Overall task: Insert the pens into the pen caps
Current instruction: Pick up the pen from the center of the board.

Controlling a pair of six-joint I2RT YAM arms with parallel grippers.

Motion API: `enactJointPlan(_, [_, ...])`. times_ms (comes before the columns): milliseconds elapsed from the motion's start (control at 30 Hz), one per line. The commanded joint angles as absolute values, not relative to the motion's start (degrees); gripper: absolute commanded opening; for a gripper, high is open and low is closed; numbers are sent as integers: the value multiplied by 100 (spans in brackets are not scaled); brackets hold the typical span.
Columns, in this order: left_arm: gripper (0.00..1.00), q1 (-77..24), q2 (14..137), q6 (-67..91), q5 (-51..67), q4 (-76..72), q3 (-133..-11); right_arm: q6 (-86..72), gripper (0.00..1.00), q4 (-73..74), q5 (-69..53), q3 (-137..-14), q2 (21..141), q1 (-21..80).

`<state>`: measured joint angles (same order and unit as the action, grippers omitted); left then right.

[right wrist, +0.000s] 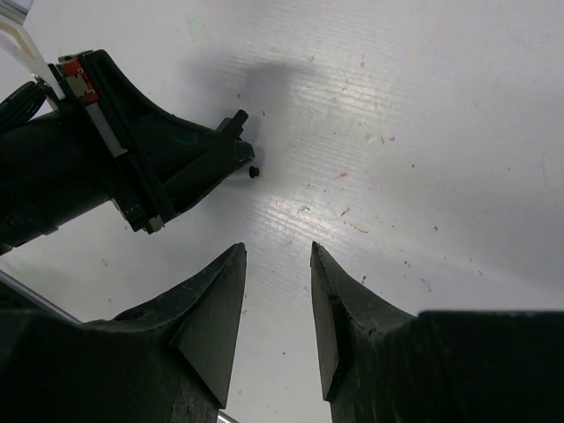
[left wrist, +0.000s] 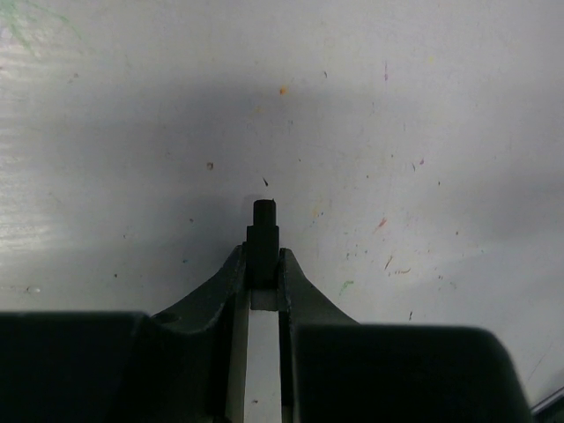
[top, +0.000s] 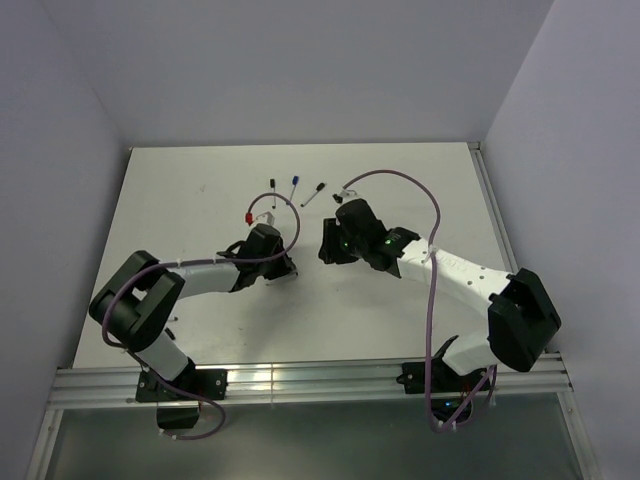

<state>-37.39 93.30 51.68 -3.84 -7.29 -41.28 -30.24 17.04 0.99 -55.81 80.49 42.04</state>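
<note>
The white desk (top: 400, 300) fills the middle of the top view, with both arms reaching in toward its centre. The right end effector (right wrist: 278, 248) hangs over bare desk with its fingers spread and nothing between them. Just beside it, toward the left of the frame, the left end effector (left wrist: 263, 256) is pinching a pen (left wrist: 263, 225); the pen's white barrel runs back between the fingers and its dark end sticks out past their tips. Three loose pens (top: 296, 190) lie near each other in the upper middle of the top view.

table (right wrist: 458, 106): white, faintly ribbed, slight sheen, ink-flecked | jaws: matt black plastic
</note>
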Motion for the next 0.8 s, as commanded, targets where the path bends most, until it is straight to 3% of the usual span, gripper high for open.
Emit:
enactJointPlan(0, [0,-3806,9062,4843,-106,-597,-4017,-2760,43,1512,-122,-5792,8138,4166])
enactJointPlan(200, [0,-3850,8501,5114,-605,-177,-3868,-2278,44,1266,-544,-5757,8217,4035])
enactJointPlan(400, [0,-3841,7147,6212,-2169,1202,-3867,-1365,45,1081,-1028,-5967,8595,4025])
enactJointPlan(767, [0,-3885,6285,8173,-2224,1749,-2797,-62,49,1529,-808,-7347,9921,4298])
